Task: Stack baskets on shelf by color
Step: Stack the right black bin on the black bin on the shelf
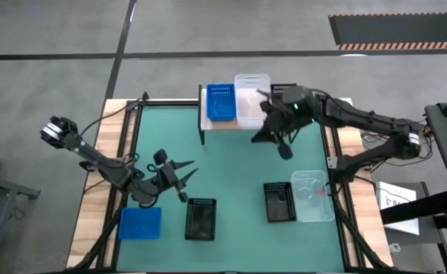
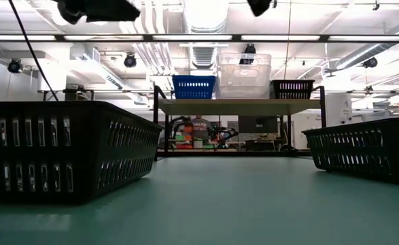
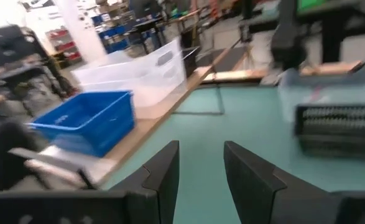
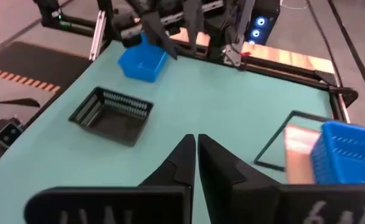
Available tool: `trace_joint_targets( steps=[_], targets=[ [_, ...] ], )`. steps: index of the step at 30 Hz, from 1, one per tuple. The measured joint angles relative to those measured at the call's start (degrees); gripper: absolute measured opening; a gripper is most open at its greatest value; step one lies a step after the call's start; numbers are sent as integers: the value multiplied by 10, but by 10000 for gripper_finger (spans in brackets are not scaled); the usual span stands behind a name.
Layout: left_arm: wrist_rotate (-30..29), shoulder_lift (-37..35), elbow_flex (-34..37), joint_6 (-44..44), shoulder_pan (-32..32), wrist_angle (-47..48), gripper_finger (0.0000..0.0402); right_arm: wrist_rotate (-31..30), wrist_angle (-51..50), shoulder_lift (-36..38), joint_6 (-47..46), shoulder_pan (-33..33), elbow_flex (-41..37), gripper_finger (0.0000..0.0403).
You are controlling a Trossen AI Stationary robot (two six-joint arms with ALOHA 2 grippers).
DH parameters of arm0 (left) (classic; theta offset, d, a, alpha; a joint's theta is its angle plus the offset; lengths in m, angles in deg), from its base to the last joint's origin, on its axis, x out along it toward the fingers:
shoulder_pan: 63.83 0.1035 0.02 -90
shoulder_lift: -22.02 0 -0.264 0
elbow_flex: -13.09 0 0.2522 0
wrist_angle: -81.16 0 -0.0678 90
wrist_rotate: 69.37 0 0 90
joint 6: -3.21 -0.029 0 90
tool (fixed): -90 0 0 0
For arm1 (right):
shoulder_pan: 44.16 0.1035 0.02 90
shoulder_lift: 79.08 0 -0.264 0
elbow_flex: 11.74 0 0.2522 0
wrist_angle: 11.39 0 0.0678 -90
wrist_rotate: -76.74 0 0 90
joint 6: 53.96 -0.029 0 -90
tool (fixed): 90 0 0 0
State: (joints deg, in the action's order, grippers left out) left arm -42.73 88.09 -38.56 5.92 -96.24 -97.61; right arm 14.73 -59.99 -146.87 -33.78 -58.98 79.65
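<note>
The small shelf with a light wooden top and thin black legs [image 1: 217, 123] stands at the far edge of the green table [image 1: 231, 164]. On it sit a blue plastic basket [image 1: 221, 101], a clear plastic basket [image 1: 251, 97] and a black mesh basket [image 2: 292, 88]. The right gripper [image 1: 284, 149] hangs near the shelf, jaws closed on nothing. The left gripper [image 1: 185, 184] floats with jaws apart, near a loose blue basket [image 1: 140, 223]. 2 black mesh baskets [image 1: 201, 219] and 1 clear basket [image 1: 312, 195] wait on the table.

Left tool [image 1: 183, 181] open and empty — right tool [image 4: 196, 163] apparently closed.
</note>
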Motion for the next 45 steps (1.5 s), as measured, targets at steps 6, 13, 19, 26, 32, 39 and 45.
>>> trace_joint_targets(
  steps=[6,13,19,26,32,39,45],
  targets=[
    [109,69,-1,1,-3,-143,111,-74,-9,48,-22,87,-60,9],
    [149,146,-33,0,-16,-186,111,-118,-12,73,-55,194,-108,9],
    [148,167,-49,-4,-15,-186,111,-198,-25,58,-109,300,-116,9],
    [138,170,-48,-4,-11,-200,111,-308,-95,16,-193,411,-117,9],
    [134,183,-47,-24,-9,-236,111,-325,-129,-41,-242,456,-116,9],
    [134,187,-47,-36,-9,-274,111,-287,-129,-92,-306,482,-115,36],
    [134,187,-46,-32,-9,-274,111,-279,-137,-122,-346,503,-115,106]
  ],
)
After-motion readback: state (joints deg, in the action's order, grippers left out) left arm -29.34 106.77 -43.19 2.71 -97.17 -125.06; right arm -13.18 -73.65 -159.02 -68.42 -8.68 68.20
